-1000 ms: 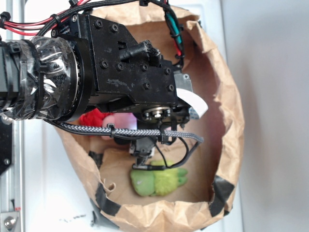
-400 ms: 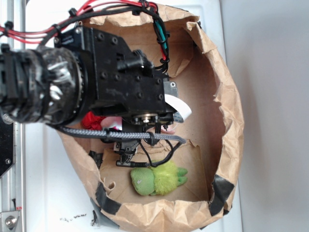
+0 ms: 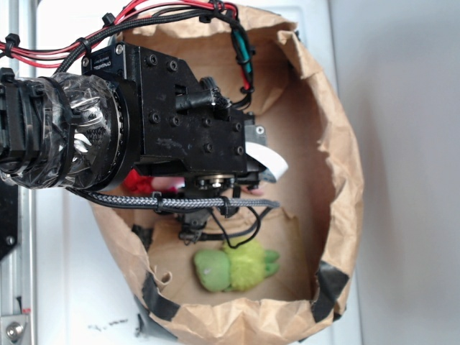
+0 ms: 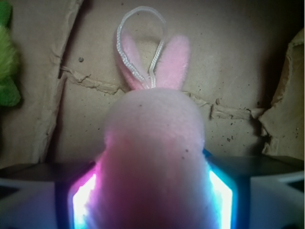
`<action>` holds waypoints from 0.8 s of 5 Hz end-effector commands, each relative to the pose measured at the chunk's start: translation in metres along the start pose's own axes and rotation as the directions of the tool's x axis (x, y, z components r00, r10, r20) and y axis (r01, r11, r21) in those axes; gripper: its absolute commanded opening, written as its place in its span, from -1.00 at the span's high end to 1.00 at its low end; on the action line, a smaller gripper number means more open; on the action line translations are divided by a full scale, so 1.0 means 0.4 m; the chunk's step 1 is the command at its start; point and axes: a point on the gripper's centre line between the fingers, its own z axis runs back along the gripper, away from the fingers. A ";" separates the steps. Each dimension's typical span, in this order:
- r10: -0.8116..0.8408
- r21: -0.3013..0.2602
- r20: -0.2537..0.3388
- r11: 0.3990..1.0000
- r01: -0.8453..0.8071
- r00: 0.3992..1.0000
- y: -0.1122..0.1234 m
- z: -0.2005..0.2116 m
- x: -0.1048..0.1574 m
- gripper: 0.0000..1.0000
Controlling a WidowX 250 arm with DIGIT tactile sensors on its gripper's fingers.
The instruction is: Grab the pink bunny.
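White tabletop (image 3: 72,287); grey wall (image 3: 410,144).

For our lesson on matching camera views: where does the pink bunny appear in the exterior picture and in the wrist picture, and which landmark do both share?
Exterior: the pink bunny is only a small pink sliver under the black arm, mid-frame.
Wrist: it fills the lower centre, ears and white loop pointing up, between the gripper pads.
Shared landmark: the green plush toy, at the wrist view's left edge.

Pale pink bunny (image 4: 155,143), white loop (image 4: 138,43); green plush (image 3: 233,266); brown paper bag (image 3: 338,180); black tool (image 4: 152,191).
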 end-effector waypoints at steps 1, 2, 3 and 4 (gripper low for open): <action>0.001 -0.030 0.071 1.000 0.001 0.998 0.002 0.086 0.031 1.00; -0.003 -0.064 0.105 0.998 0.010 0.994 -0.044 0.164 0.039 1.00; 0.030 -0.047 0.158 0.999 -0.023 0.987 -0.078 0.261 0.051 1.00; 0.101 -0.040 0.201 0.995 -0.095 0.974 -0.064 0.317 0.064 1.00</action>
